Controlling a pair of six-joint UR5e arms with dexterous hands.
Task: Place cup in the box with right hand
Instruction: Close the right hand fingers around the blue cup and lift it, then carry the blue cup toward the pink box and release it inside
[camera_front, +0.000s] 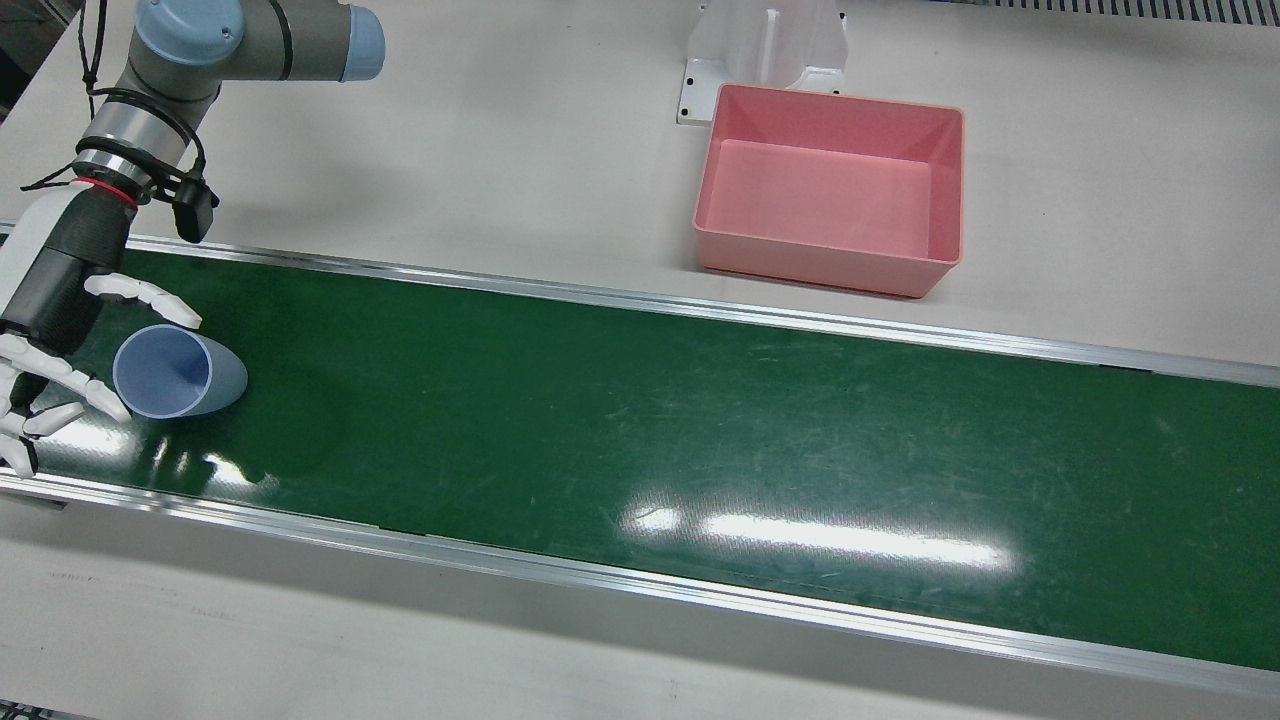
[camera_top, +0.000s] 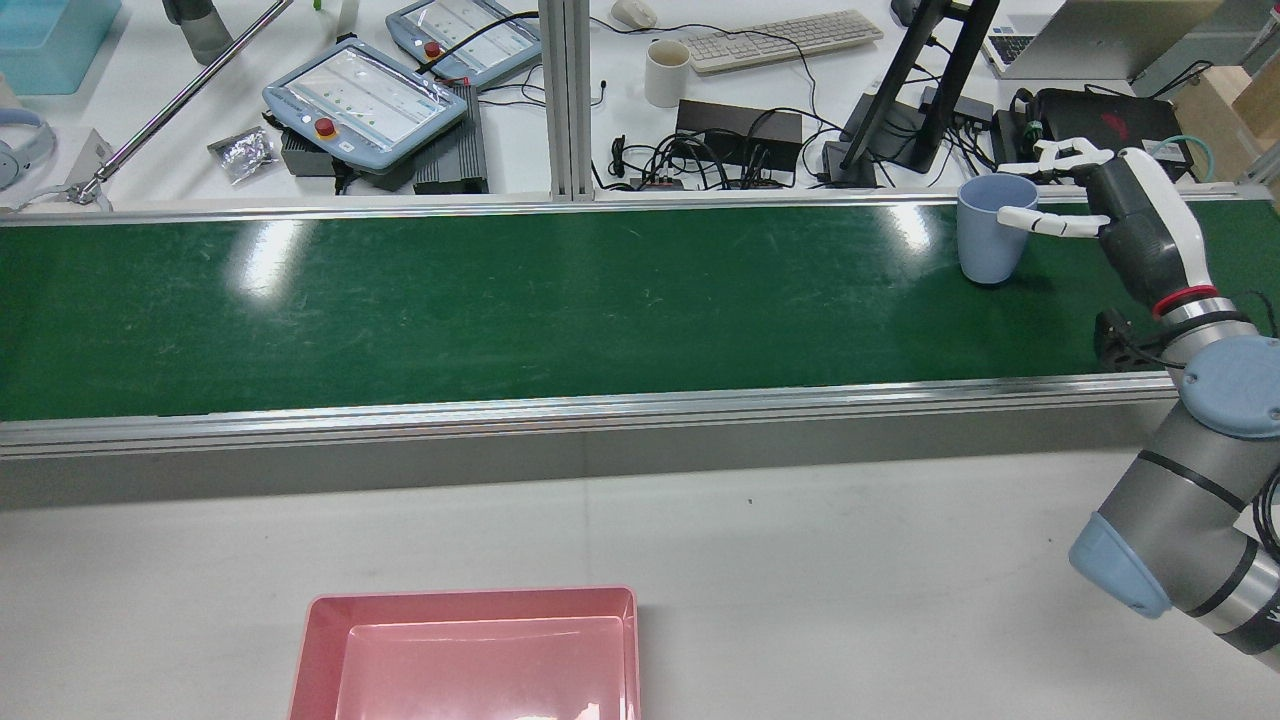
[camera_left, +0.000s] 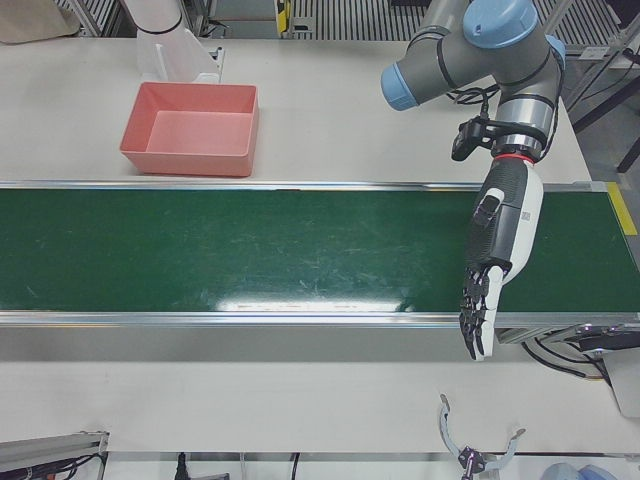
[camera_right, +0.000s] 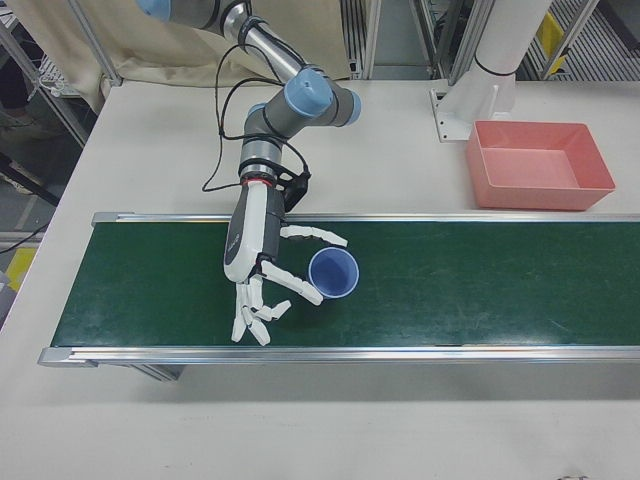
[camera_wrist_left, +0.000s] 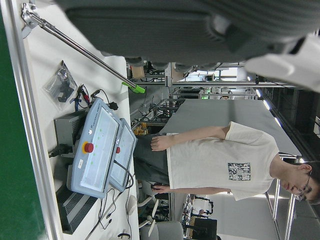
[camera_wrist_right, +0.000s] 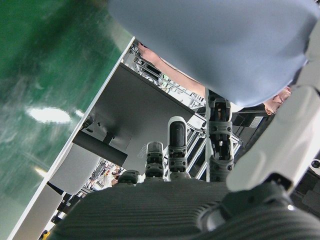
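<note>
A pale blue cup (camera_front: 175, 372) (camera_top: 990, 240) (camera_right: 333, 273) stands upright on the green belt (camera_front: 700, 430), near the end on my right arm's side. My right hand (camera_front: 60, 320) (camera_top: 1120, 215) (camera_right: 262, 270) is open beside it, with the thumb on one side and the spread fingers (camera_front: 70, 385) on the other. I cannot tell whether they press on it. The cup's wall (camera_wrist_right: 215, 45) fills the top of the right hand view. The pink box (camera_front: 830, 265) (camera_top: 470, 600) (camera_left: 185, 160) (camera_right: 530, 195) sits empty on the white table beyond the belt. My left hand (camera_left: 480, 290) hangs open over the belt's far end.
A white pedestal (camera_front: 765, 50) stands right behind the box. Teach pendants (camera_top: 365, 100), a keyboard (camera_top: 780, 40), a white mug (camera_top: 667, 73) and a monitor stand (camera_top: 900, 110) crowd the desk past the belt. A person (camera_wrist_left: 220, 155) stands there in the left hand view.
</note>
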